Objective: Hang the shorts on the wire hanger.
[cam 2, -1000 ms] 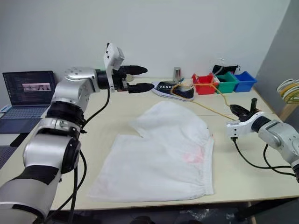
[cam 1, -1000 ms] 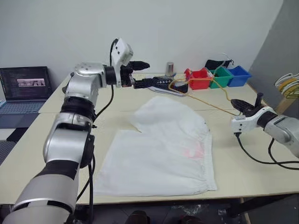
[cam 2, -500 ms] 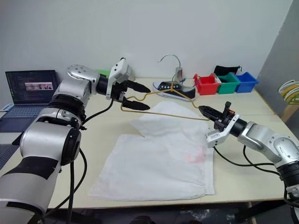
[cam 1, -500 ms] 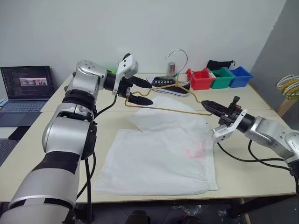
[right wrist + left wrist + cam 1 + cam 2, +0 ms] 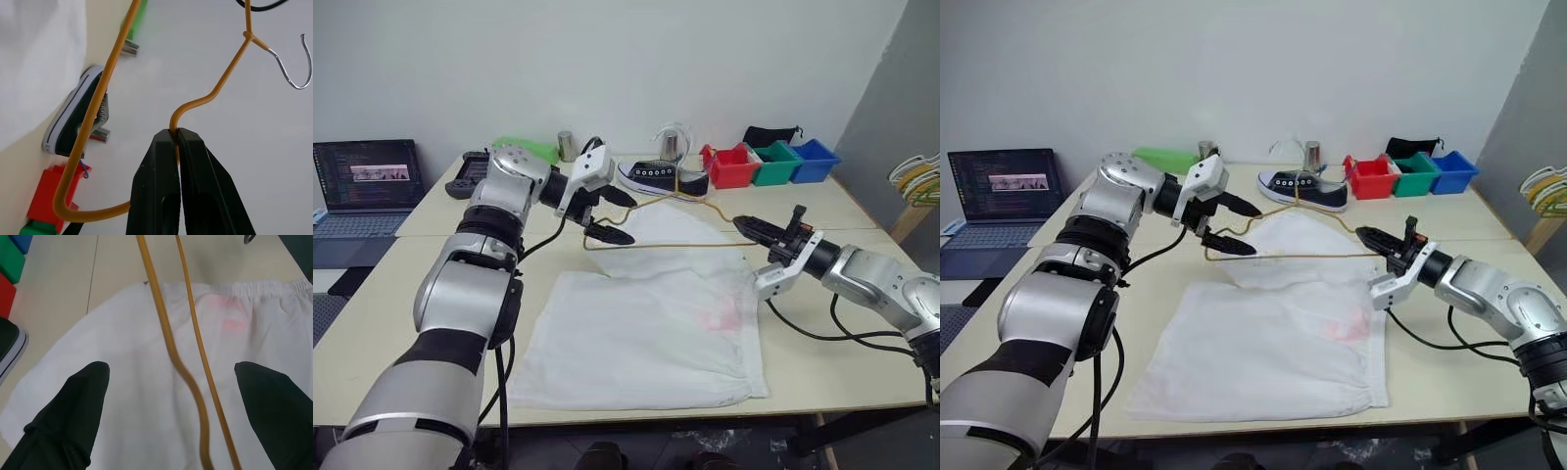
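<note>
Above the shorts [image 5: 651, 313], the wire hanger [image 5: 1317, 257] now lies level, swung in from over the bins by the right claw [image 5: 1371, 238], which is clenched on one end; the left claw [image 5: 1234, 227] (dropped lower, fingers spread) brackets the other end ungripped; threading seems next; the white shorts lie flat on the worktop [image 5: 842, 323], elastic waistband rightward.

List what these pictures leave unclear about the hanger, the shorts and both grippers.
- Wire hanger: its far end lies between the left gripper's open fingers; contact cannot be judged.
- Hanger hook: blurred in the eye views, near the shoe.
- Shorts: print too faint to read.
- Right gripper: clamps the wire; fingertip pads hidden.
</note>
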Tool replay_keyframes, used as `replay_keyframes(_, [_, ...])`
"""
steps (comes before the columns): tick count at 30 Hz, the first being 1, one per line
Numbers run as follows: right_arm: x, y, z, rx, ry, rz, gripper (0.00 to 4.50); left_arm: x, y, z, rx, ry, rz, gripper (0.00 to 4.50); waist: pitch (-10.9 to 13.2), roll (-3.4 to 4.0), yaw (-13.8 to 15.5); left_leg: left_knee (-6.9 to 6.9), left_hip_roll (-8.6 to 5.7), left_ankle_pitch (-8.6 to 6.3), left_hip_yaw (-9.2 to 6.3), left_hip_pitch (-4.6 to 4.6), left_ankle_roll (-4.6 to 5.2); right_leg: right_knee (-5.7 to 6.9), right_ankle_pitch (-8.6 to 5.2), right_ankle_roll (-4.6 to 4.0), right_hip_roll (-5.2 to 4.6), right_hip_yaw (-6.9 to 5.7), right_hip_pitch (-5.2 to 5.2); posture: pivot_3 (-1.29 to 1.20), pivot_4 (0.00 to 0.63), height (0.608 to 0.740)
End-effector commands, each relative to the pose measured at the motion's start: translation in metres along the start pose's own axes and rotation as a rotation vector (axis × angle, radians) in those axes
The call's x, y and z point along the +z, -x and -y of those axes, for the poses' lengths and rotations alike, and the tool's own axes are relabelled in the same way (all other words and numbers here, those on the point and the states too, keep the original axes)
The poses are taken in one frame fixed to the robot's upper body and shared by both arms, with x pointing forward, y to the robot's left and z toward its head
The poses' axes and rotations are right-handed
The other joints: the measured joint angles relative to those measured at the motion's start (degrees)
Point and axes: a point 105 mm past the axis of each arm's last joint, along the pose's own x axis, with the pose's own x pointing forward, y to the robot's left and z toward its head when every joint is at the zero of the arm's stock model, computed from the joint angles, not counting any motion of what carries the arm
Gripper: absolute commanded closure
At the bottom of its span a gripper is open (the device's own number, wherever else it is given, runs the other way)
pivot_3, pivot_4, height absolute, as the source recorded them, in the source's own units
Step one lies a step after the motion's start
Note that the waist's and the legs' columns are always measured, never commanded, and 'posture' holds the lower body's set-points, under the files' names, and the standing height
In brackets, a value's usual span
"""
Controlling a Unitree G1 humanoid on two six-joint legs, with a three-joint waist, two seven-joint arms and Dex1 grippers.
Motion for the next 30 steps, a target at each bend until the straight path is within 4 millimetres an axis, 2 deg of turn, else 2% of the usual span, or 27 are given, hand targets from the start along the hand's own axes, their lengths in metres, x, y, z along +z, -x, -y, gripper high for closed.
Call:
replay_keyframes(1, [-0.009,0.002,0.003,-0.019,0.033,-0.013,4.49,0.025,0.013,-0.009,0.052,-0.080,0.034,0.16,0.0,0.00,0.0,0.00,-0.01,0.01,0.00,0.01,0.00,0.02,0.00,0.00,0.00,0.00,0.00,0.23,0.000,0.740])
replay_keyframes(6, [-0.020,0.004,-0.001,-0.023,0.047,-0.042,4.49,0.022,0.015,-0.007,0.048,-0.049,0.045,0.16,0.0,0.00,0.0,0.00,-0.02,0.04,0.01,0.04,-0.02,0.12,0.00,0.00,0.00,0.02,-0.01,0.23,0.000,0.740])
replay_keyframes(11, [-0.020,-0.002,0.020,-0.096,0.078,-0.026,4.49,0.001,0.005,-0.002,0.041,0.010,0.004,0.16,0.0,0.01,0.0,0.00,-0.01,0.08,0.01,0.07,-0.06,0.21,0.00,0.00,0.00,0.06,-0.03,0.23,0.000,0.740])
replay_keyframes(16, [-0.017,-0.005,0.030,-0.134,0.092,-0.017,4.49,-0.017,-0.001,0.001,0.043,0.058,-0.047,0.16,0.0,0.00,0.0,0.00,-0.01,0.08,0.00,0.12,-0.05,0.31,0.00,0.00,0.00,0.08,-0.03,0.22,0.000,0.740])
replay_keyframes(21, [-0.015,-0.006,0.033,-0.150,0.101,-0.016,4.49,-0.020,-0.007,0.007,0.007,0.080,-0.037,0.16,0.0,0.00,0.0,0.01,0.00,0.09,0.00,0.11,-0.05,0.33,0.00,0.00,-0.03,0.08,-0.04,0.21,0.000,0.740])
replay_keyframes(25, [-0.015,-0.005,0.029,-0.137,0.098,-0.018,4.50,-0.015,-0.009,0.011,-0.028,0.073,-0.021,0.72,0.0,0.00,0.0,0.02,0.00,0.09,0.00,0.11,-0.05,0.35,0.00,0.00,-0.03,0.08,-0.04,0.21,0.000,0.740])
replay_keyframes(30, [-0.018,-0.005,0.028,-0.136,0.098,-0.030,4.50,-0.016,-0.007,0.013,-0.034,0.074,-0.038,1.68,0.0,0.00,0.0,0.01,-0.01,0.11,0.01,0.12,-0.06,0.38,0.00,-0.01,-0.03,0.09,-0.04,0.21,0.000,0.740])
